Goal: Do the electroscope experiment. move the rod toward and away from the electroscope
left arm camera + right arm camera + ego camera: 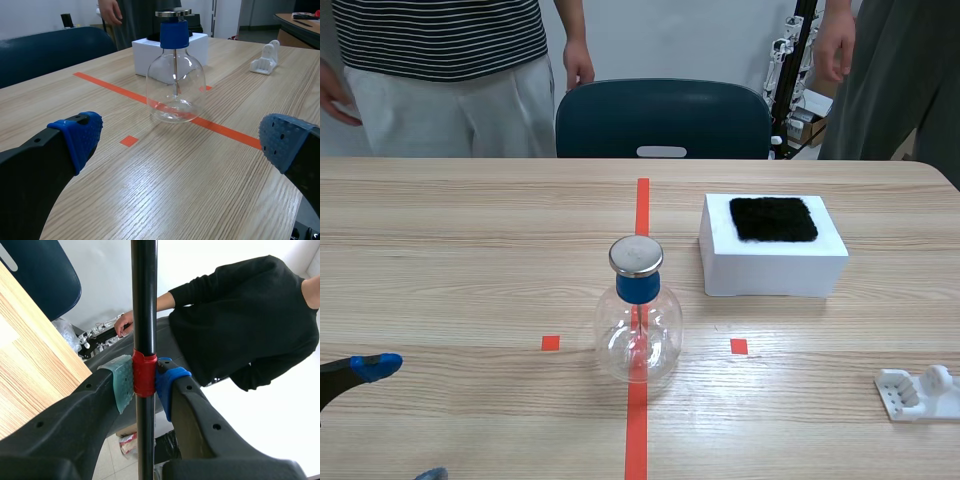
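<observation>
The electroscope [637, 318], a clear round flask with a blue stopper [638, 287] and a flat metal disc [636, 255] on top, stands upright in the middle of the bench [470, 260], right on the orange-red centre line. A thin stem hangs down inside the glass. Far right of it, and apart from it, lies a white foam block [770, 268] with a black cloth pad [773, 218] on its top face. A small white plastic stand [918, 392] sits at the near right edge.

The left fingers [370, 367] are low at the near left, well apart from the flask. They are released wide, with nothing between the blue pads. In the left wrist view the flask stands ahead of them.

The rod [144, 300], long and black, appears only in the right wrist view. The right fingers [75, 415] are clenched on it at a band of red tape [144, 372], with a grey-green pad on one side and a blue pad on the other. The bench edge lies off to one side of them.

Beyond the far edge stand a dark blue chair [663, 118], a person in a striped shirt [440, 40] at the far left, and a person in dark clothes [890, 80] at the far right.
</observation>
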{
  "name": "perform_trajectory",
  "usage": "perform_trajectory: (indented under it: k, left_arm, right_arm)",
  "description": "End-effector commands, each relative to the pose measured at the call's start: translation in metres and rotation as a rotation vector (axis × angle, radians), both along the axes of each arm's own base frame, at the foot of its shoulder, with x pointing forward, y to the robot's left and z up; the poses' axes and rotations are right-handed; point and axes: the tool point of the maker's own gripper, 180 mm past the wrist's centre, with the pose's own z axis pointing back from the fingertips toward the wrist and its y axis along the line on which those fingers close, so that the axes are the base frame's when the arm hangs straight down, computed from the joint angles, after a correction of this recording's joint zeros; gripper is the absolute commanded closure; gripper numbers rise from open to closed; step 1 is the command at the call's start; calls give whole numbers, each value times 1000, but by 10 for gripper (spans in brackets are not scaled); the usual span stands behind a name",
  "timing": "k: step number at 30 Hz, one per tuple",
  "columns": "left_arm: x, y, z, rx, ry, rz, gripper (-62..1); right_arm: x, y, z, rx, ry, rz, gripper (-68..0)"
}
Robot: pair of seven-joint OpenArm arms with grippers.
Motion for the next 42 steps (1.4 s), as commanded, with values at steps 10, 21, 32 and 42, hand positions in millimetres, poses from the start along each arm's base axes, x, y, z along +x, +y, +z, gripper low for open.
perform_trajectory:
  k: [10,21,32,42]
  left_arm:
    - [1,4,13,-39,-45,9,-623]
    - [1,4,13,-39,-45,9,-623]
    - [1,4,13,-39,-45,9,-623]
    - [1,4,13,-39,-45,9,-623]
  right_arm:
    - [3,14,-2,-65,22,69,-2]
    - [2,23,-20,-104,113,121,-2]
    - [1,24,-24,-144,129,128,-2]
    - [1,24,-24,-144,129,126,-2]
